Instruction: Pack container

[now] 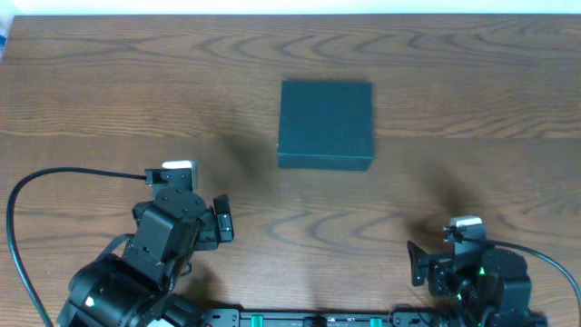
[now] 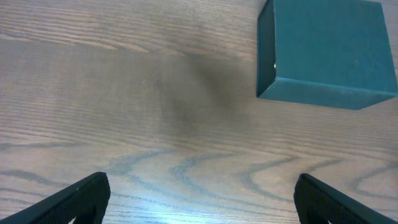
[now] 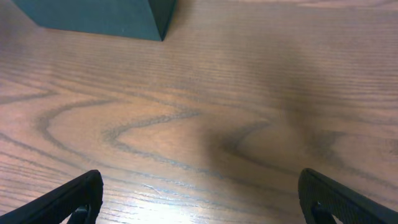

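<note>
**Closed container sits mid-table, both claws open and apart from it**

Around the container (image 1: 325, 123) there is little: the wood-grain table (image 1: 109, 100), the two arms at its near edge, and a black cable (image 1: 18, 209) that loops from the left arm along the left side. A second cable (image 1: 556, 263) leaves the right arm. In each wrist view the stretch in front of the claw shows table surface with a soft grey shadow on it.

The container is a dark teal, matte, square box with sharp edges. It lies flat near the middle of the table, beyond both arms and roughly between them. Its top face is flat and shut. I cannot make out the seam of the lid.

The left claw (image 2: 202, 196) is open, its two black fingers wide apart and holding nothing. The right claw (image 3: 200, 196) is open in the same way. Both are well apart from the container.

The overhead view alone shows both arms and the whole square top. The left wrist view shows the top and two side walls at upper right, with a small pale spot on the left wall. The right wrist view shows only the lower part of two side walls of the box at its upper left edge.
</note>
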`<state>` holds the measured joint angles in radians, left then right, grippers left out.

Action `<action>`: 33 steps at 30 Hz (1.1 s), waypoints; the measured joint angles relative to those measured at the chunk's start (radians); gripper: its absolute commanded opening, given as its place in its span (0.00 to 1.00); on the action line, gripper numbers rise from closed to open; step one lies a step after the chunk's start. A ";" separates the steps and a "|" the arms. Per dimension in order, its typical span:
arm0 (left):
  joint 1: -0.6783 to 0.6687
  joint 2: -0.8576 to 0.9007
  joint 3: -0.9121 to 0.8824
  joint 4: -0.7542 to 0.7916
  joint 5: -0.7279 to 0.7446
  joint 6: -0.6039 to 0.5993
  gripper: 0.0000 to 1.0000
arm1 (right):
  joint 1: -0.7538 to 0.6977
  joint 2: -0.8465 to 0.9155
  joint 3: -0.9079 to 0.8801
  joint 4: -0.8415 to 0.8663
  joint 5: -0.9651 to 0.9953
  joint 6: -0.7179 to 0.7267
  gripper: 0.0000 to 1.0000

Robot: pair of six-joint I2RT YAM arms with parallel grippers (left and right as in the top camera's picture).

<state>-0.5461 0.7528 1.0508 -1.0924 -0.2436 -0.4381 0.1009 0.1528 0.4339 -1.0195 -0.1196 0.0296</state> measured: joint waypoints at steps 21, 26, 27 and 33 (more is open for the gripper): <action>0.000 0.000 0.000 0.000 0.000 -0.003 0.95 | 0.000 -0.138 -0.072 -0.042 0.023 0.024 0.99; 0.000 0.000 0.000 0.000 0.000 -0.003 0.95 | 0.000 -0.138 -0.072 -0.042 0.026 0.024 0.99; 0.000 0.000 0.000 0.000 0.000 -0.003 0.95 | 0.000 -0.138 -0.072 -0.042 0.026 0.024 0.99; 0.000 0.000 0.000 0.000 0.000 -0.003 0.95 | 0.000 -0.138 -0.072 -0.042 0.026 0.027 0.99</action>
<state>-0.5461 0.7528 1.0504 -1.0924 -0.2436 -0.4412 0.1009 0.0147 0.3622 -1.0611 -0.0933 0.0566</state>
